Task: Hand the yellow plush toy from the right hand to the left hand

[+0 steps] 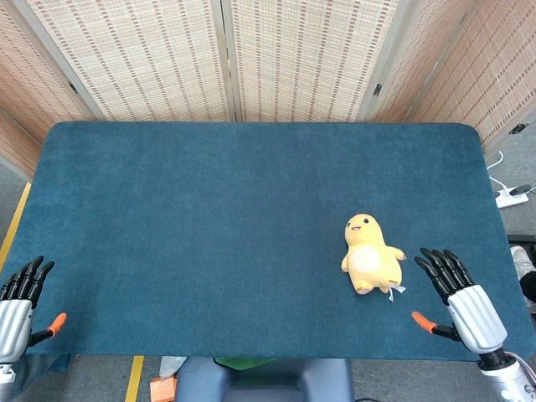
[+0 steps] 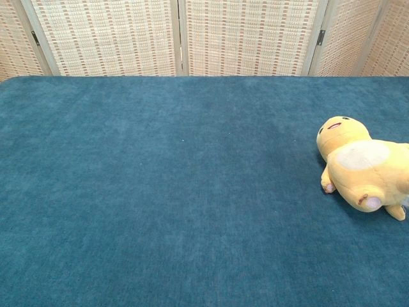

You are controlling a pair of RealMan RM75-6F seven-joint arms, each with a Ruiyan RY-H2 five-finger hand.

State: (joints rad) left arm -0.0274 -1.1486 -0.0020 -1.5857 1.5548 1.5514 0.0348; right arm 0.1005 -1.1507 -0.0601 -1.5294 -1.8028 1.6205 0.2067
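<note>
Just left of right hand [image 1: 459,289]: yellow plush toy [image 1: 369,254], untouched.

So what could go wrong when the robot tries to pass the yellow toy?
The yellow plush toy lies flat on its back on the blue table, so the right robot hand might squash it without getting hold. The left robot hand waits far across the table, so the soft toy could slip out on the way.

A yellow plush toy [image 1: 369,255] with a white belly lies face-up on blue cloth, head pointing away, just beside the right hand [image 1: 459,293] and untouched, far from the left hand [image 1: 18,300].
</note>
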